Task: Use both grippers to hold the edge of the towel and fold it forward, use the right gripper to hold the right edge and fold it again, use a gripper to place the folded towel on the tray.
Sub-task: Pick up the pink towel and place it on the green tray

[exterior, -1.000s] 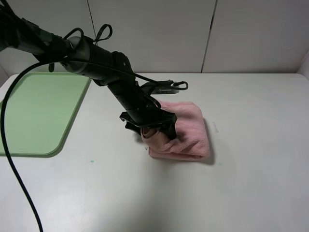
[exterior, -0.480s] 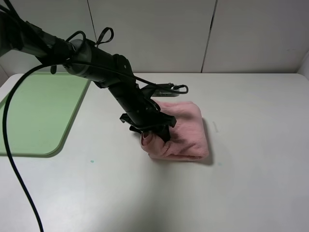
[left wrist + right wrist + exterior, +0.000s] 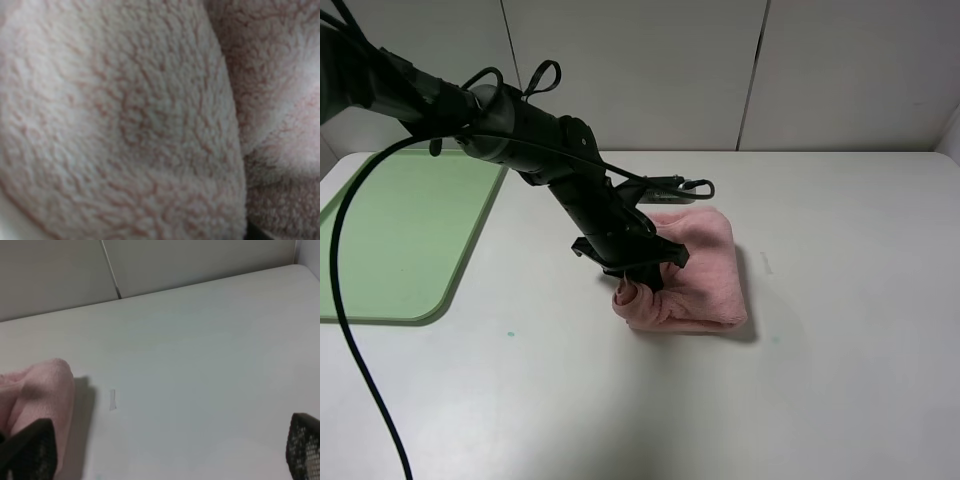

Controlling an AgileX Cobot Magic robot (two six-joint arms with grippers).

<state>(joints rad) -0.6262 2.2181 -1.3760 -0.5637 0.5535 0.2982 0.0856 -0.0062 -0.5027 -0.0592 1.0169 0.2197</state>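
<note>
The pink towel [image 3: 702,272] lies folded into a thick pad near the middle of the white table. My left gripper [image 3: 640,276] comes down on its near-left corner and is shut on the towel, which bunches into a small lump under the black fingers. In the left wrist view, fluffy pink towel [image 3: 130,120] fills the whole picture. The light-green tray [image 3: 400,230] lies flat at the far left, apart from the towel. My right gripper [image 3: 167,450] is open above bare table, with the towel [image 3: 42,390] beside one fingertip. The exterior view does not show the right arm.
The black left arm [image 3: 550,150] and its cable [image 3: 340,300] reach over the tray's corner and the table's left side. A small scrap mark [image 3: 766,263] lies on the table right of the towel. A white panelled wall stands behind the table.
The left gripper's fingers have closed on the towel's near-left corner, gathering it into a lump. The towel's right edge has drawn in slightly. The right gripper has not changed.
</note>
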